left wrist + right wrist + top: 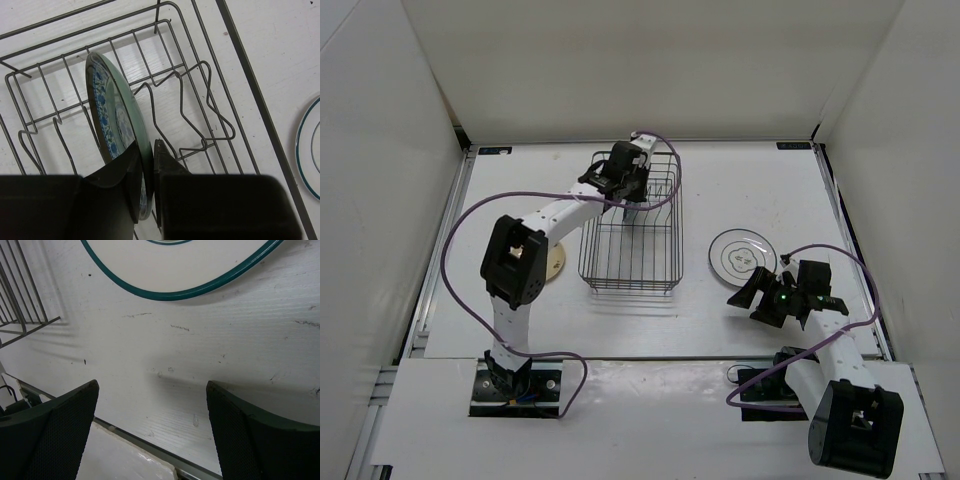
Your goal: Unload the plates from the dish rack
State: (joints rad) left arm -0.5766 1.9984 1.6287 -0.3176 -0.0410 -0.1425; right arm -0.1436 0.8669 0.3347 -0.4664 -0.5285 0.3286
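The left gripper (146, 160) is pinching the rim of the teal plate (107, 107), one finger pressing on each face. That plate is standing on edge between the wire dividers (192, 107) at the far end of the dish rack (630, 288). A grasp on its exposed rim therefore looks like the only way in, and a straight lift is probably what it is calling for. The left arm is reaching over the rack's left side, elbow bent, wrist pointing down into the basket. The white plate (742, 256) is lying flat just right of the rack. The tan plate (555, 265) is lying flat just left of it, partly under the arm. The right gripper (152, 390) is hovering right of the rack, spread wide and empty.
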